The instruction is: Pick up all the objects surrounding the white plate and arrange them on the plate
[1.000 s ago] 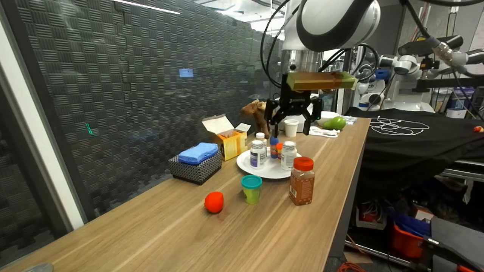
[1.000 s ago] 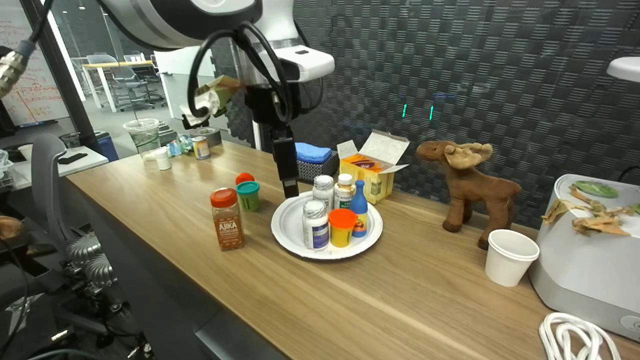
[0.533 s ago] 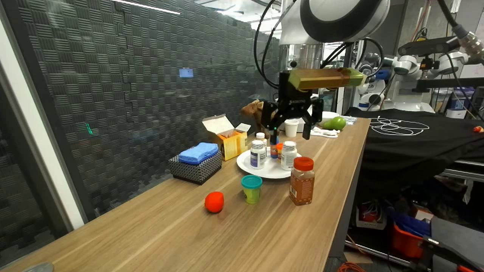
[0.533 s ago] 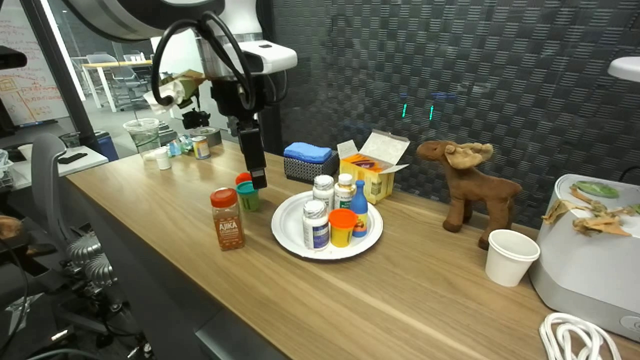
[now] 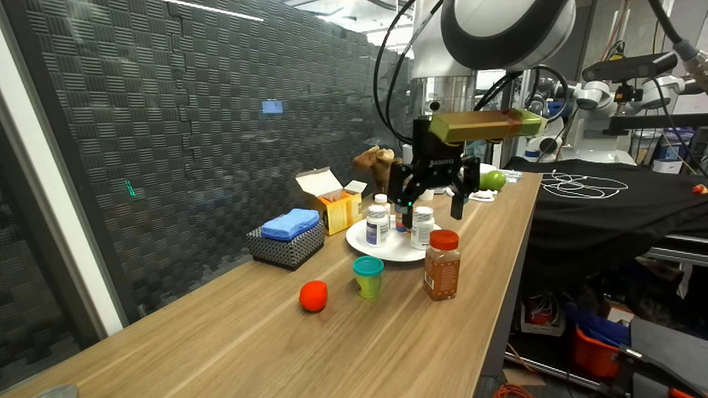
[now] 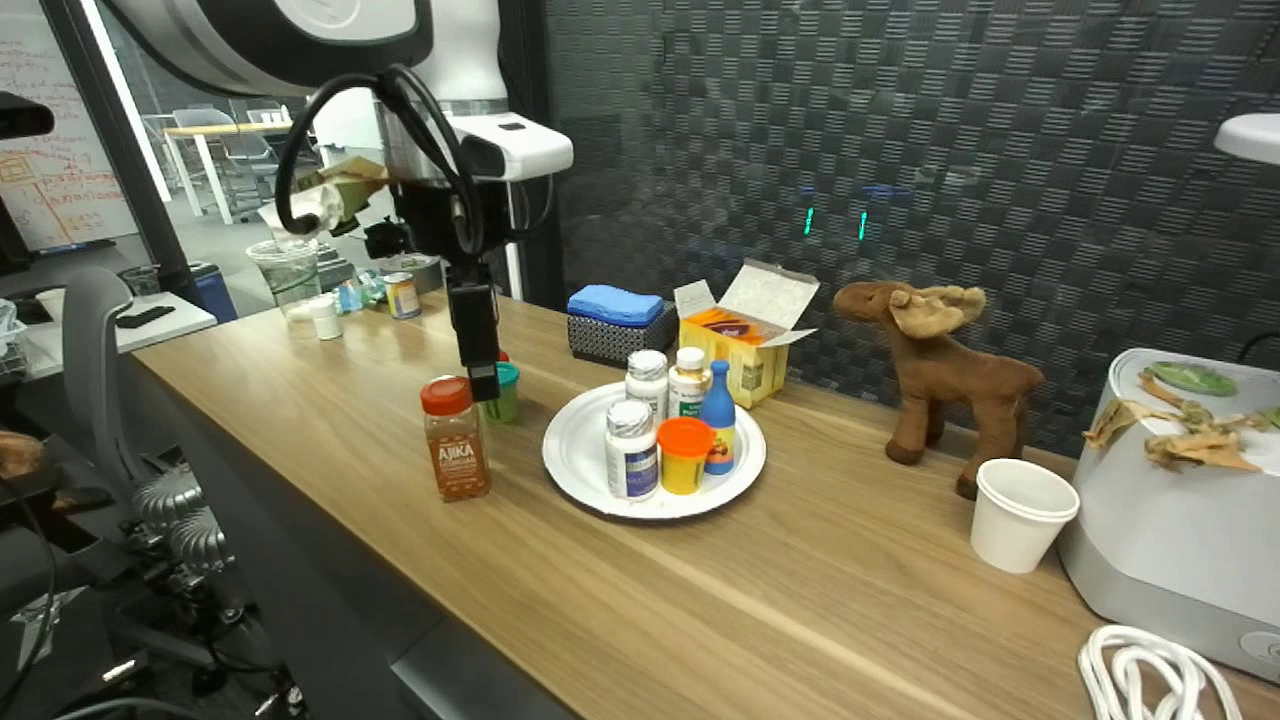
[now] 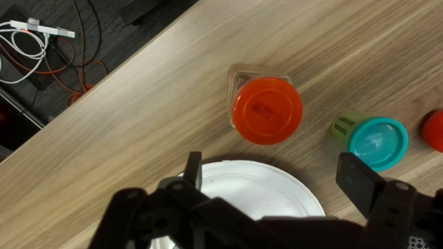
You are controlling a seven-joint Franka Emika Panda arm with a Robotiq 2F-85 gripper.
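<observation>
Bottles (image 6: pixel 632 455) and a yellow tub (image 6: pixel 684 464) already stand on the plate (image 6: pixel 573 450); the red-capped jar (image 5: pixel 442 268), teal-lidded tub (image 5: pixel 368 276) and red ball (image 5: pixel 313 296) on the tabletop (image 5: pixel 265 354) seem left to fetch, and the claw (image 5: pixel 432 218) hangs spread and empty near the jar.

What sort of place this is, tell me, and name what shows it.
Likely a robotics lab, perhaps within an office: another robot arm stands in the background, and a written-on whiteboard and a grey chair are in view too.
</observation>
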